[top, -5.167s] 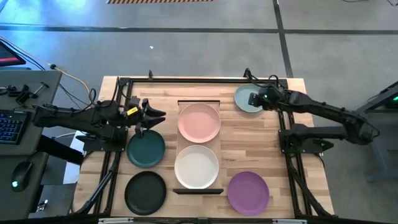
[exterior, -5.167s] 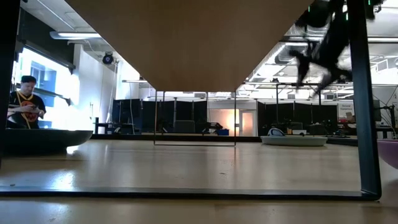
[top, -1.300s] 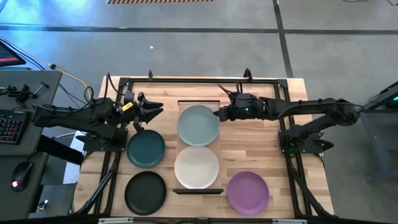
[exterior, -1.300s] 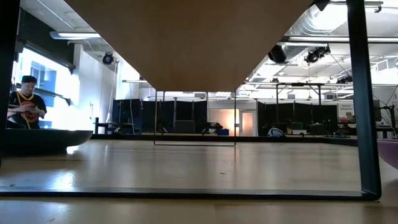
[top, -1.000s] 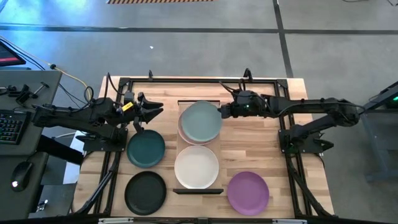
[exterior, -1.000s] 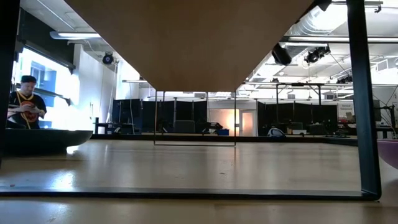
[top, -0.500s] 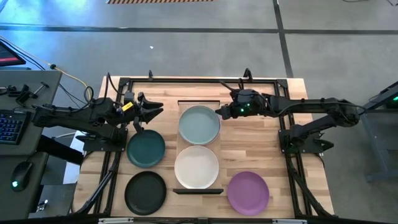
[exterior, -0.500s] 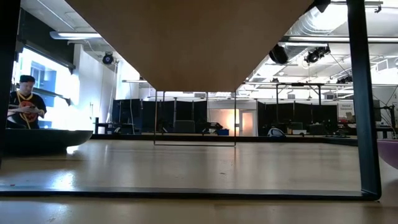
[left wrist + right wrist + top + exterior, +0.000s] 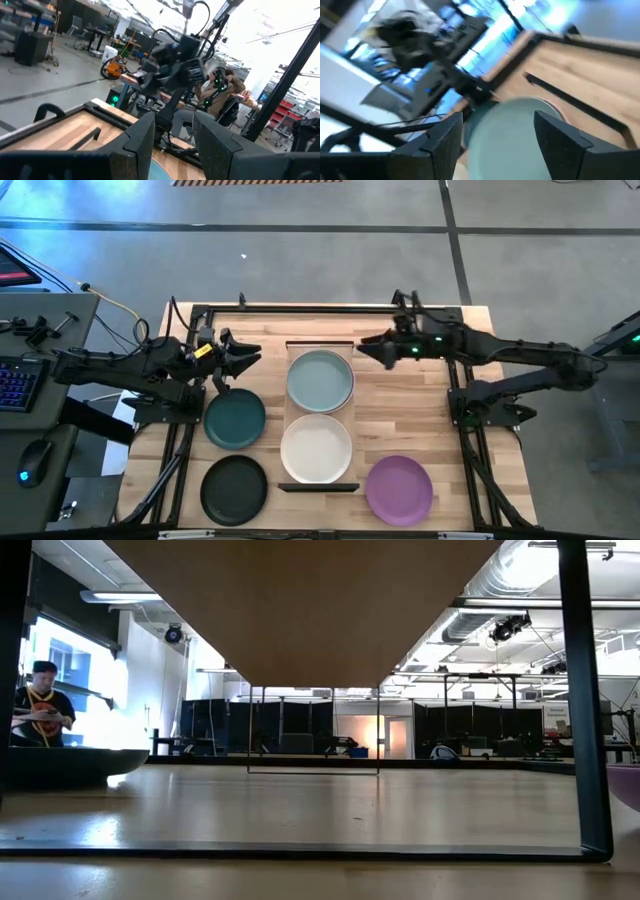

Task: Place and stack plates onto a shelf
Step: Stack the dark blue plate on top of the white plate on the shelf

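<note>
left gripper (image 9: 243, 361): fingers apart, holding nothing, hangs over the worktop's left side above the dark teal plate (image 9: 236, 421)
dark teal plate: on the worktop by the shelf's (image 9: 285, 410) left edge; drop straight onto its rim, pinch it, lift level
shelf: pale blue-green plate (image 9: 320, 380) at the far end, white plate (image 9: 316, 447) at the near end; centre the next plate before release
right gripper (image 9: 375, 348): fingers spread, empty, just off the blue-green plate's right rim

Bright even overhead light, soft shadows, right wrist view motion-blurred
</note>
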{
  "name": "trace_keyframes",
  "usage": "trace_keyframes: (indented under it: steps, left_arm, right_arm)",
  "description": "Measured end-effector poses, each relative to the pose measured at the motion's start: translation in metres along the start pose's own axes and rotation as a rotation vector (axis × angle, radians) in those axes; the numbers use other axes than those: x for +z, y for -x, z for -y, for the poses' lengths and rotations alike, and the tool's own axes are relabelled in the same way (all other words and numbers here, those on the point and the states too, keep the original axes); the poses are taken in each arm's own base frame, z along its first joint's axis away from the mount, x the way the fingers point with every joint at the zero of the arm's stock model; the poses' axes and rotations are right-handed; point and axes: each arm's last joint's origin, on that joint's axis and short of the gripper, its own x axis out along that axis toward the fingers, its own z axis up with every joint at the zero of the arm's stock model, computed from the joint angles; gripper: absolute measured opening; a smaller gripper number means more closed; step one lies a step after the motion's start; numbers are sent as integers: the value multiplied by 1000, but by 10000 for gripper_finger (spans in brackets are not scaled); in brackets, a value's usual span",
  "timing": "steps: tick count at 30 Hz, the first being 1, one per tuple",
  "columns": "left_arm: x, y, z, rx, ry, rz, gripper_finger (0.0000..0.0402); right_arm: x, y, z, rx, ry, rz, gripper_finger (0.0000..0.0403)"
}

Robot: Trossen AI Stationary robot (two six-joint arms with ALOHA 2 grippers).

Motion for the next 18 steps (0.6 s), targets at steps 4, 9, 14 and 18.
trace_keyframes:
  steps: [4,9,14,18]
  left_arm:
    - [2,3,0,-2,-55,4,122]
    - [1,6,-2,7,-85,-20,122]
    - [-3,6,-3,19,-114,-57,122]
    - [-5,6,-4,29,-87,-79,122]
  right_arm:
    - [-1,14,-21,91,123,77,229]
    - [-13,13,-35,36,281,135,229]
    - [-21,10,-40,28,358,122,229]
    - [-19,15,-41,31,385,133,229]
